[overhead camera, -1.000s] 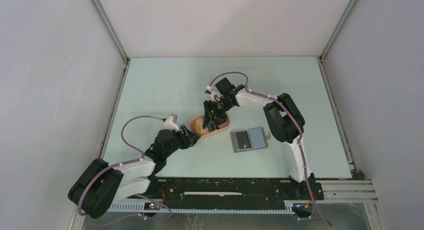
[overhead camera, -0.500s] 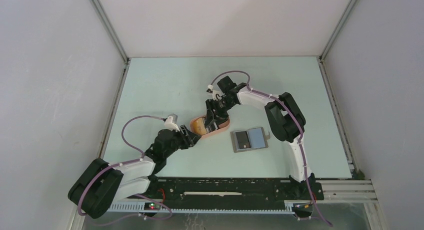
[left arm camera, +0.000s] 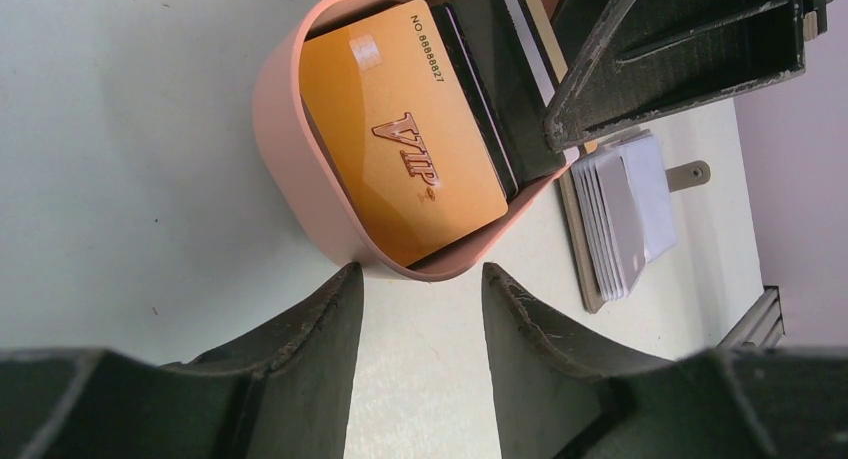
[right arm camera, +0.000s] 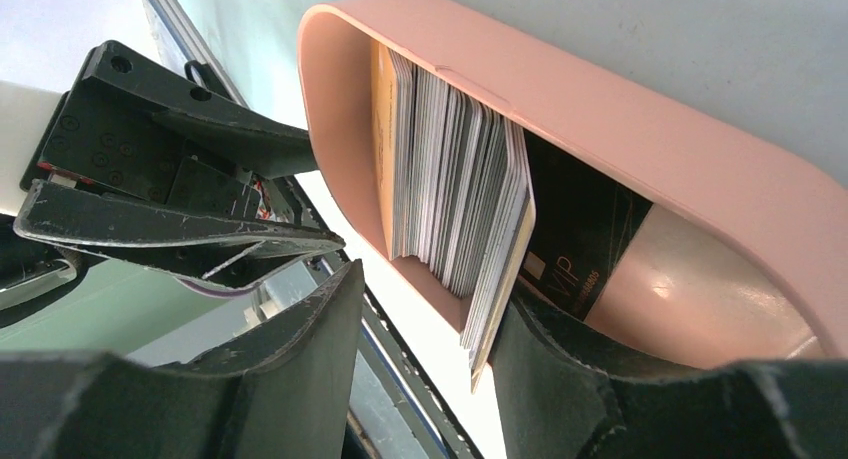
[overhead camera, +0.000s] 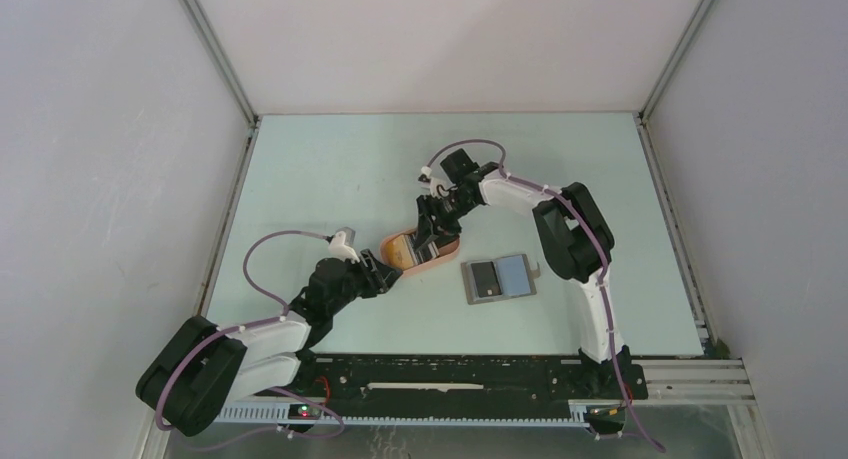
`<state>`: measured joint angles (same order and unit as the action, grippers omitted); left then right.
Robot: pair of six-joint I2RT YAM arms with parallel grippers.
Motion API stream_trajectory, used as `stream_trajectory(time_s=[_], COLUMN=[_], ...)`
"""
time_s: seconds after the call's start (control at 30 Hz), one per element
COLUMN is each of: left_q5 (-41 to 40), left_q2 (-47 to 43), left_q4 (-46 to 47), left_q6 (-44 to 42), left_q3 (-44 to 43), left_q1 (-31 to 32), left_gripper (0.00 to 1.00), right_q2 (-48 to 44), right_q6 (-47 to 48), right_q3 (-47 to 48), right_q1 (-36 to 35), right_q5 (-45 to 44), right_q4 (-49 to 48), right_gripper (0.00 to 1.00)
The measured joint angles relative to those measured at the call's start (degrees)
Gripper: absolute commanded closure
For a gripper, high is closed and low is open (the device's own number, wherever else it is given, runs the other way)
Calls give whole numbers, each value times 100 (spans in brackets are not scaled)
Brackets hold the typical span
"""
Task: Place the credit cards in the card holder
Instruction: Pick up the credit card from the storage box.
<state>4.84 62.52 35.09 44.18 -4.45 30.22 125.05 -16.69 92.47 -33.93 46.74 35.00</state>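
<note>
Top external view gave me open table (overhead camera: 340, 169) around the peach tray (overhead camera: 447, 253) at centre, with the card holder (overhead camera: 499, 277) lying unfolded just lower right. Inside, the credit cards (right arm camera: 450, 179) stood on edge, orange card (left arm camera: 400, 149) outermost. My right gripper (right arm camera: 430, 289) straddled the stack unclamped, and my left gripper (left arm camera: 420, 274) gaped empty at the rim.

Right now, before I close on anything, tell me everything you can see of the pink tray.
The tray is a peach-pink oval dish, smooth like plastic, with a raised rounded wall. It lies flat on the pale green table, left of the open wallet. Cards stand packed on edge inside, an orange card outermost. The right gripper reaches in, jaws apart around some cards; the left gripper sits open at its left end.
</note>
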Motion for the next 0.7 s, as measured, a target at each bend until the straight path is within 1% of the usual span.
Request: stream_trajectory(time_s=[0.33,0.5,0.63,0.7], left_q5=[15,37,42,52], left_q2=[0,0,2,9], left_q4=[2,4,9,26], left_q6=[0,0,0,0], left_q3=[0,0,0,0], left_q1=[0,0,0,0], left_gripper=[48,48,48,48], right_q2=[-2,-2,-2,-2], right_q6=[15,39,57,76], right_q3=[0,0,0,0], right_q1=[223,345,415,431], right_q5=[140,170,190,188], right_q4=[26,52,59,59], right_gripper=[47,54,57,61])
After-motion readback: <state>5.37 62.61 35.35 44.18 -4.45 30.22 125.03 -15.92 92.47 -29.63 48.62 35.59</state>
